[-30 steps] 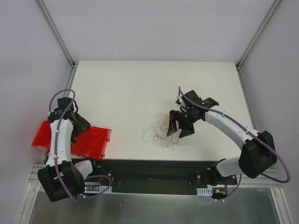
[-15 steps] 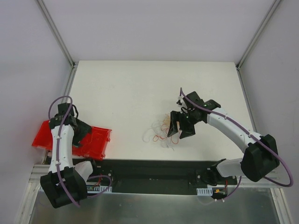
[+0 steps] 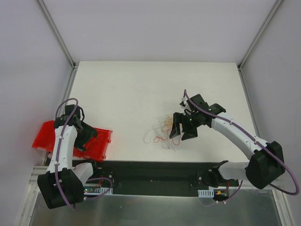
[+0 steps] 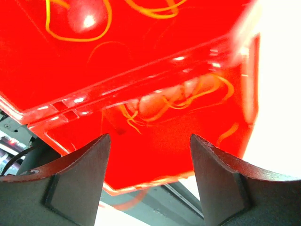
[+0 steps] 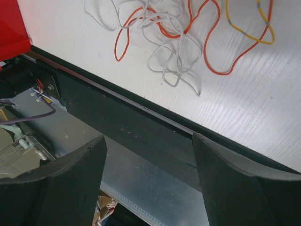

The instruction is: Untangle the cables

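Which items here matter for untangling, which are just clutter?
Job: cables; right claw, open beside them; left claw, open over red bin holding orange strands.
Clutter: purple arm cables; black front rail.

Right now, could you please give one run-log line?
left end effector: open, over red bin | right end effector: open, beside cables | cables: tangled, on table
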`<state>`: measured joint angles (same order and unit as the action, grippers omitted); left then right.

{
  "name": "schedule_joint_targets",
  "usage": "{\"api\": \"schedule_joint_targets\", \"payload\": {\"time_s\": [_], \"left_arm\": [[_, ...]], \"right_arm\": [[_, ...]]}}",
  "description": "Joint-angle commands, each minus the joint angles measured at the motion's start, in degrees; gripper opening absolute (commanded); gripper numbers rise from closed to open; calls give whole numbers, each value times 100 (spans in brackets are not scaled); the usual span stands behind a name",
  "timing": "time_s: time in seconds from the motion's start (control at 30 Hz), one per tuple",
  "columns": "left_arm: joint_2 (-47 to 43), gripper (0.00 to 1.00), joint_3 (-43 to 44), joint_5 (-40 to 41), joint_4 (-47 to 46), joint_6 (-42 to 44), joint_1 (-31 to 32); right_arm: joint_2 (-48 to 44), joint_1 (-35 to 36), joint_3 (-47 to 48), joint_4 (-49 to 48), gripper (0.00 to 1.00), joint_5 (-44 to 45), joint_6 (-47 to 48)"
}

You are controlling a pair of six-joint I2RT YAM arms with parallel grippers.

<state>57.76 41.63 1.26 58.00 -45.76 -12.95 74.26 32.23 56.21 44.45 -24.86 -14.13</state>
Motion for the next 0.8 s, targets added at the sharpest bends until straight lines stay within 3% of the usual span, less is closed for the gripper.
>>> {"api": "schedule_joint_targets", "payload": {"time_s": [0.0,0.37,0.57,0.77], "left_arm": [[-396,68,732,209,353,312,65],[-107,75,1400,-485,327,857,65],[87,62,1348,-978,98,1166,65],[59,61,1410,-1363,36,1095,152]], "right_arm": [[-359,-111,-57,-59,76,87,77],[-623,-305,-285,-243,76,34,147],[-781,-436,-426,-296,76,60,148],[-1010,-446,-716,-489,76,69,-72]]}}
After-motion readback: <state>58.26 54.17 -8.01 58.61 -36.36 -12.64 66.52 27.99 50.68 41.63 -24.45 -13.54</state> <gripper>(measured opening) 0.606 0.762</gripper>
